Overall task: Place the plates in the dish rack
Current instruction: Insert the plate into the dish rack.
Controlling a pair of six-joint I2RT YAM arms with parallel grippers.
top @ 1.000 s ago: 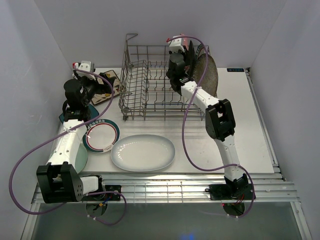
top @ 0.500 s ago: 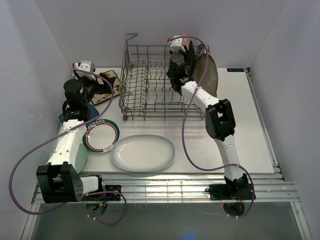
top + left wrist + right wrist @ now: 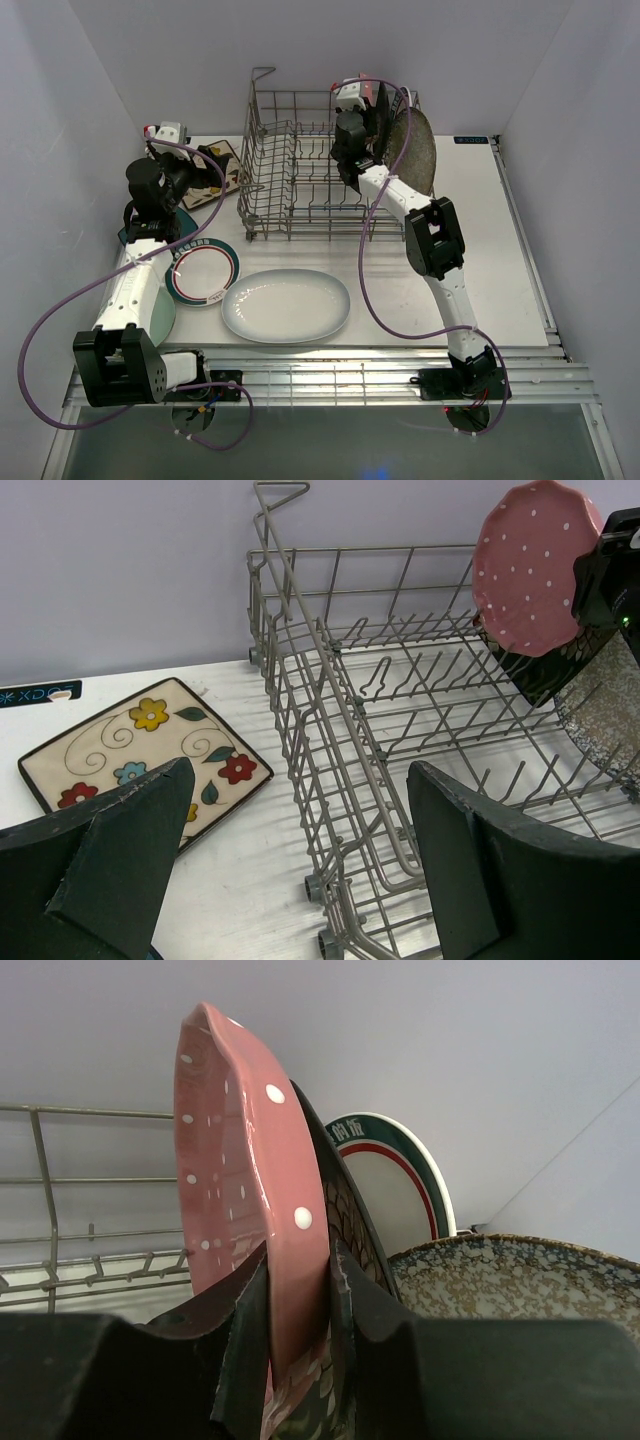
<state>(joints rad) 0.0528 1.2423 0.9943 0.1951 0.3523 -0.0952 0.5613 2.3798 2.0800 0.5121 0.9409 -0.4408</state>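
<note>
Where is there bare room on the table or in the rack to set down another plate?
The table is bare right of the dish rack and oval plate. The rack's left rows stand empty. Crowded: the rack's right end, where the right gripper holds a pink plate beside others, and the table's left side.

Dish rack (image 3: 320,170) at the back centre of the table (image 3: 500,260), square plate (image 3: 140,755) flat just left of it, scalloped plate (image 3: 530,565) upright in the rack's right end, other plates (image 3: 422,150) upright to its right, oval plate (image 3: 286,305) flat before the rack, round plate (image 3: 203,272) just left of that.
</note>
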